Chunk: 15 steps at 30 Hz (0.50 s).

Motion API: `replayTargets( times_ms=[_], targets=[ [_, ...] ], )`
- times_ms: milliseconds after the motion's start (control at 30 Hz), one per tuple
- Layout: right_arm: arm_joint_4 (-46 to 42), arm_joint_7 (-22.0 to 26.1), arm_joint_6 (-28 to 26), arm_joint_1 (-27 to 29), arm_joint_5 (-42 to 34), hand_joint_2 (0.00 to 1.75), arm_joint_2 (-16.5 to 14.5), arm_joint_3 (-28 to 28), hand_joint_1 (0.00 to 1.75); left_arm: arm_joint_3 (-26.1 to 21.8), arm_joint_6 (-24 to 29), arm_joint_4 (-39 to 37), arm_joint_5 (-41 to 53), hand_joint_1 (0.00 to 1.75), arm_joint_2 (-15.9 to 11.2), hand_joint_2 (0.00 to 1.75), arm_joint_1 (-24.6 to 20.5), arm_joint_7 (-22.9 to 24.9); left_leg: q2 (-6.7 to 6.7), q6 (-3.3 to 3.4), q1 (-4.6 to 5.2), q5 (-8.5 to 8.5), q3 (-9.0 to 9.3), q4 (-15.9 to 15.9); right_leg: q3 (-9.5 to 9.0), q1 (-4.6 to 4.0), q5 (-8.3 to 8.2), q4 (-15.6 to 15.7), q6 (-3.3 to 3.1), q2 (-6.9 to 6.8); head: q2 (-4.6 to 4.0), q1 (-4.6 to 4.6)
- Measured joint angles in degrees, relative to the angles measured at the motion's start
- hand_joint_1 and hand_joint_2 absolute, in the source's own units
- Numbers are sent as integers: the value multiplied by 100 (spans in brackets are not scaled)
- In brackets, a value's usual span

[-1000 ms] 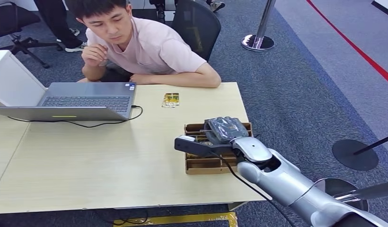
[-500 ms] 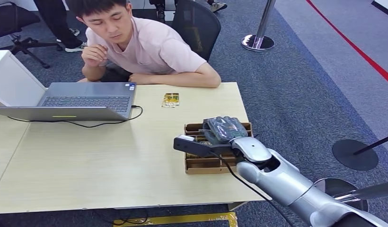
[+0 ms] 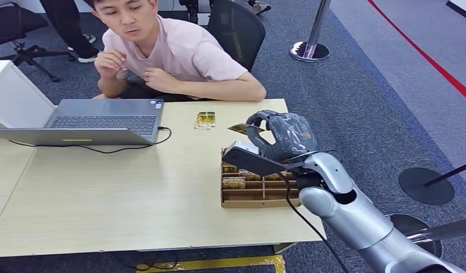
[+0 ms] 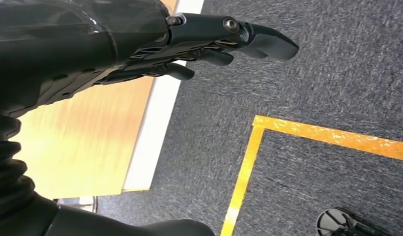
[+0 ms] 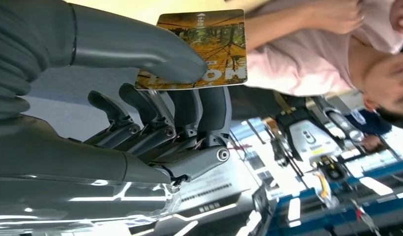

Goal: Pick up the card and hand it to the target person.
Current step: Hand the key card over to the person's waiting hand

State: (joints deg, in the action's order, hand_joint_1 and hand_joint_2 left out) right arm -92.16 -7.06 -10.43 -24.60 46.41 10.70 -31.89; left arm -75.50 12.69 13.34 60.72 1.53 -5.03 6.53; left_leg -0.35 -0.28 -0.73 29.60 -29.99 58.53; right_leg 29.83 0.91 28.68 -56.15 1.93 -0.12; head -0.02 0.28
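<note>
My right hand is raised above the cardboard box and pinches a yellow-brown card between its thumb and fingers. The right wrist view shows the card pressed under the thick grey thumb, its free end pointing toward the person in a pink shirt. That person sits at the table's far edge, leaning on it with a forearm. My left hand hangs beside the table over the carpet, holding nothing, its fingers stretched out.
The cardboard box holds several more cards in its slots. Another card lies flat on the table near the person. An open laptop with a black cable stands at the left. Stanchion bases stand on the carpet to the right.
My right hand has risen from the box and moved toward the person, now with a card pinched in it. The person has sat up and shifted an arm on the table.
</note>
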Motion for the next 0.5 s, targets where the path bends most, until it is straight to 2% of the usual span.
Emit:
replayTargets(
  times_ms=[167, 233, 367, 500],
  targets=[
    [46, 171, 60, -22, 633, 175, -95, -7, 150, 3, -79, -1, 86, 0, 0, 175, -9, -45, 0, -1, -1, -1, 0, 0, -1, -1, 0, -1, 0, 0, 1, 0],
    [270, 389, -74, -74, 992, 175, -193, -106, 150, 8, -114, -1, 141, 0, 1, 175, -18, -67, 0, -2, -2, -2, -1, 0, -1, -1, 0, -3, 0, 1, 1, 0],
    [1253, 957, -1022, -305, 1607, 175, -550, -435, 150, 16, -137, -1, 219, 0, 3, 175, -51, -96, 1, -5, -3, -3, 0, -1, 0, -2, 0, -9, -1, 1, 1, -1],
    [2438, 1262, -1941, -710, 1825, 175, -986, -707, 150, 38, -137, -1, 263, 0, 5, 175, -71, -105, 1, -3, -3, -7, 0, -1, 0, -2, 0, -11, -1, 1, 1, -2]
  ],
)
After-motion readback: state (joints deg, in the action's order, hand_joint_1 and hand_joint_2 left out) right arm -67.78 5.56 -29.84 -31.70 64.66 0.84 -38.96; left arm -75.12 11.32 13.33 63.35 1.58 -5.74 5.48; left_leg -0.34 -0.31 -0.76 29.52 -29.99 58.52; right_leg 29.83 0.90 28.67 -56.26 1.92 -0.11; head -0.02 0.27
